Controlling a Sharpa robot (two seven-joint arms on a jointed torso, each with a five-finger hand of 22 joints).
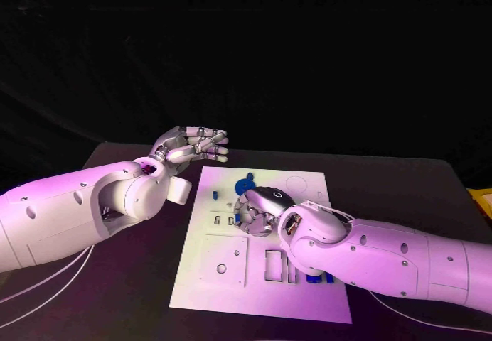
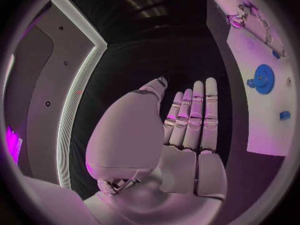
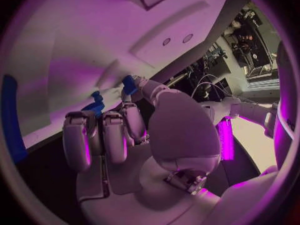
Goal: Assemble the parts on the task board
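Note:
The white task board [image 1: 220, 284] lies in the middle of the black table. My right hand [image 1: 257, 211] is above the board's middle with its fingers curled. In the right wrist view its thumb and a fingertip [image 3: 132, 92] pinch a small blue part [image 3: 129, 81]. A second blue part [image 3: 96, 104] sits by the other fingertips. A blue gear [image 1: 245, 186] stands just beyond the hand, and a small blue peg [image 1: 215, 193] stands to its left. My left hand [image 1: 192, 145] hovers off the board's far left corner, fingers straight, holding nothing.
Two more blue parts [image 1: 313, 278] sit near the board's right edge, close under my right forearm. The left wrist view shows the gear [image 2: 264, 78] and a small blue piece [image 2: 284, 115] on the board. A yellow object [image 1: 482, 202] lies at the table's right edge.

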